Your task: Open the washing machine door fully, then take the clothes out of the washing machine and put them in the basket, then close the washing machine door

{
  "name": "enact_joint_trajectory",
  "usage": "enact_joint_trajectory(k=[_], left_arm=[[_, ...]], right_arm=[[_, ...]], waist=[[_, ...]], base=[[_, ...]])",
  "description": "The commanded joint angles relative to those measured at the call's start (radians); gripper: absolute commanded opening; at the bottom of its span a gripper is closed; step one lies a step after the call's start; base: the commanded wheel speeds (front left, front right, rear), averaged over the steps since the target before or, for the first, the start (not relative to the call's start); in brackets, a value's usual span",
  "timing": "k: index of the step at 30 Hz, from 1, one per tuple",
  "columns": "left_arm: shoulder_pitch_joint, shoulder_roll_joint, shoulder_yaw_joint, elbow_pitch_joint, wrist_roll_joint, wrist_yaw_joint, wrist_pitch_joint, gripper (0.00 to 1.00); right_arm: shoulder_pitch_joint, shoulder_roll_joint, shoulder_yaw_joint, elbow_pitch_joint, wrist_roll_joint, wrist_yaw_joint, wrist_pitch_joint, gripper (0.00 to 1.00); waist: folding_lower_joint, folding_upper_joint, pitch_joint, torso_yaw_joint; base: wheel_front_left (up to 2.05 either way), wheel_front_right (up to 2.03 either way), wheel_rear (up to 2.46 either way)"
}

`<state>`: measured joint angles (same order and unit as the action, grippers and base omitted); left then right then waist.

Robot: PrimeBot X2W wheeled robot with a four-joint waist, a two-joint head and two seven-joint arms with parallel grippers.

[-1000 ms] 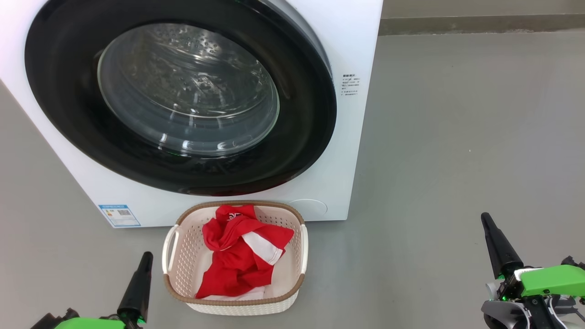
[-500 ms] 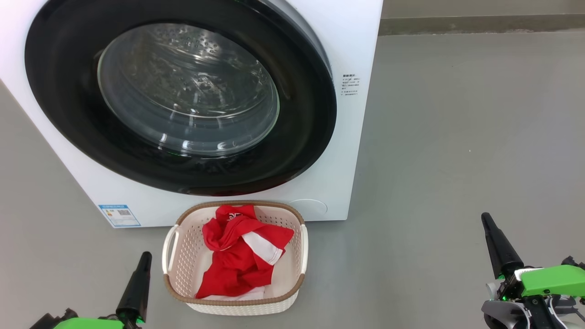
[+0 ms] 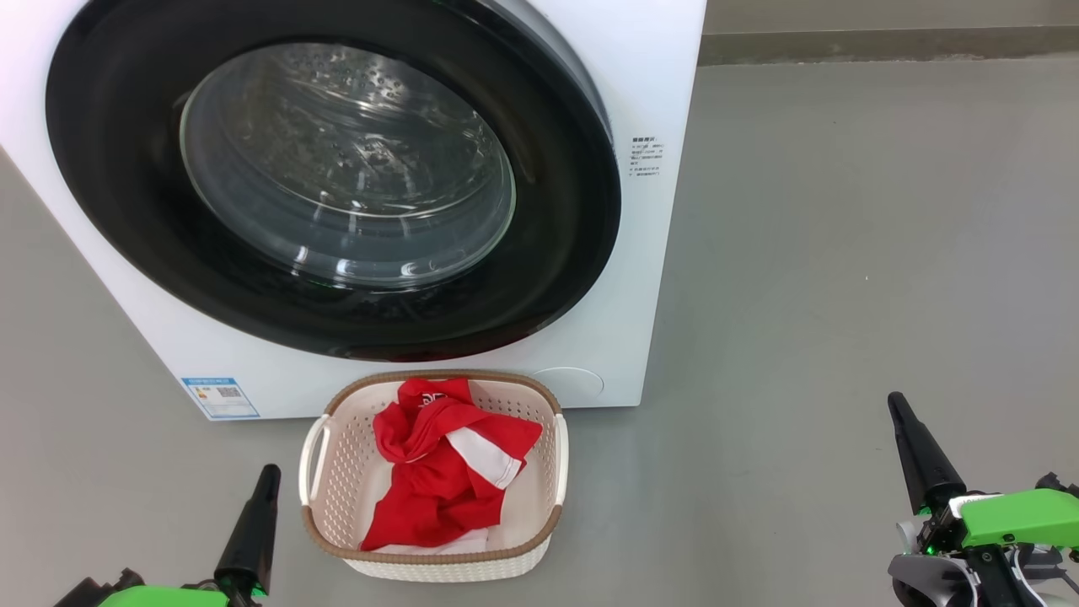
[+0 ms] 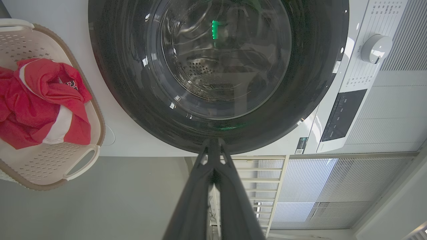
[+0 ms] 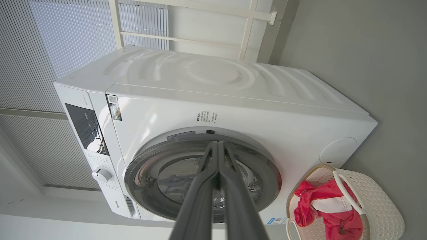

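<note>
Fingers of the left gripper [image 3: 270, 472] are pressed together and hold nothing; the right gripper [image 3: 895, 403] is likewise closed and empty. Both hover high over the grey floor [image 3: 843, 253], the left just beside the basket [image 3: 447, 566], the right well apart from it.

The clothes [image 3: 430, 480] lie bunched inside the basket, red over a white piece, none hanging over the rim. The basket stands just in front of the washing machine [image 3: 649, 253]. The washing machine door [image 3: 337, 169] appears shut against the front, so the task looks complete.

Risks, as judged:
- Latch engagement cannot be confirmed; a door only pushed to could swing back open.
- A downward move of the left arm could knock the basket's near handle and shift it.
- Part of the drum [image 4: 200, 66] is masked by reflections; a small item left inside cannot be excluded.

View differences: the head view places only the left gripper beside the basket and shows the blue label [image 3: 219, 396]. The left wrist view adds the dial [image 4: 376, 48] and dark panel [image 4: 343, 113]. The right wrist view shows the door rim edge-on, lying close to the front.
</note>
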<state>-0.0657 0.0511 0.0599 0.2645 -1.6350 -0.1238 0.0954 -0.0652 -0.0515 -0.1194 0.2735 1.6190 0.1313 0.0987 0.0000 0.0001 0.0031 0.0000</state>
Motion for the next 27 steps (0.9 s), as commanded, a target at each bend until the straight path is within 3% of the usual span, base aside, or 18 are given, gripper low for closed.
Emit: enact_joint_trajectory(k=[1, 27], left_arm=[[-0.041, 0.012, 0.036, -0.02, 0.011, -0.007, 0.003, 0.0], [-0.041, 0.009, 0.041, -0.02, 0.016, -0.007, 0.008, 0.0]], right_arm=[[-0.042, -0.006, 0.015, -0.029, -0.002, -0.001, 0.007, 0.0], [-0.042, -0.004, 0.012, -0.029, -0.005, -0.001, 0.009, 0.0]], waist=[[0.0, -0.0001, 0.0, 0.0], [0.0, -0.0001, 0.0, 0.0]], base=[[0.0, 0.0, 0.0], [0.0, 0.0, 0.0]])
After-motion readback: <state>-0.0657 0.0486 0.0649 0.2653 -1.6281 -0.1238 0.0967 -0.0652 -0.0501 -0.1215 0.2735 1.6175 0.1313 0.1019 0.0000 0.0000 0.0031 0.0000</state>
